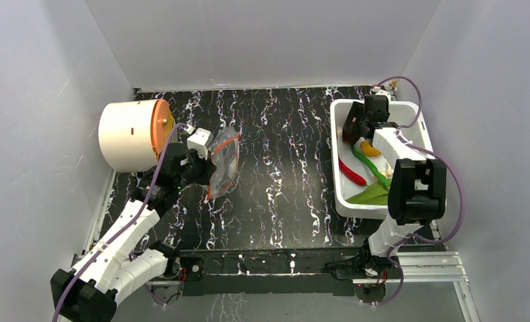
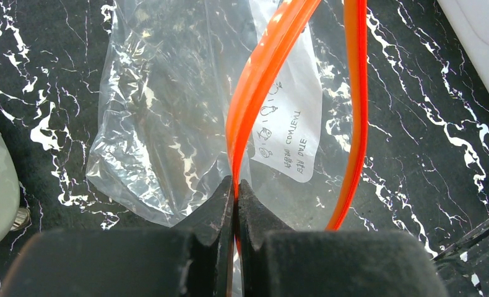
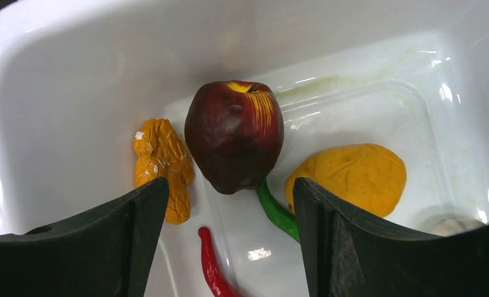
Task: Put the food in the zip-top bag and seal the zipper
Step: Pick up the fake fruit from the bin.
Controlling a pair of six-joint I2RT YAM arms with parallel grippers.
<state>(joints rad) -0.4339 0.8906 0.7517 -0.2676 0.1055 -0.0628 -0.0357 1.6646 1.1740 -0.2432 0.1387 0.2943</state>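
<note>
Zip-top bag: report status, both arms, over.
Left gripper shut on zipper, bag mouth open, empty. Right gripper open over maroon fruit in white bin. No obstruction seen.

Black marbled table (image 1: 282, 168) bears white bin (image 1: 336, 168), cream cylinder (image 1: 125, 134) — perhaps zip-top bag (image 1: 225, 161) too.

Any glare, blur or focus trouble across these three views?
Top external: evenly lit, sharp. Left wrist: glare patches on the crinkly zip-top bag; left pincer is dark, soft-edged near the lens. Right wrist: bright reflections on the white bin; maroon fruit in focus.
</note>
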